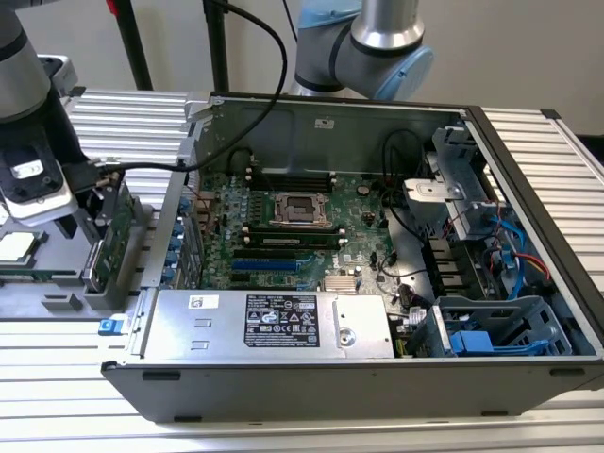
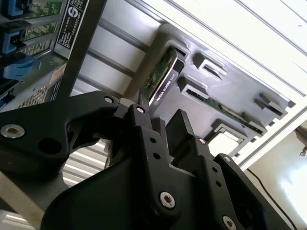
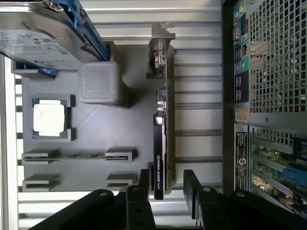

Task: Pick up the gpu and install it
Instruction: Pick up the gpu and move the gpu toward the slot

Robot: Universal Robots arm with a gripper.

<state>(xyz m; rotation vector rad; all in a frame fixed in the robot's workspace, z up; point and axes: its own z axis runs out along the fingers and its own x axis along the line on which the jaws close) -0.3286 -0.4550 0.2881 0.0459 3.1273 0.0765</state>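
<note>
from my first wrist view, the gripper (image 3: 168, 179) is spread wide, one black finger (image 3: 144, 184) on each side of the near end of the gpu (image 3: 160, 143). i can see a gap between the card and one finger, so nothing is clamped. the gpu stands on edge in a slot of the grey tray (image 3: 129, 120), outside the computer. further along the tray sit a cpu chip (image 3: 49, 117) and a silver hard drive (image 3: 38, 33) with blue rails. in the exterior view the computer case (image 1: 528, 170) lies open to the exterior view's right of the tray, motherboard (image 1: 363, 203) exposed.
</note>
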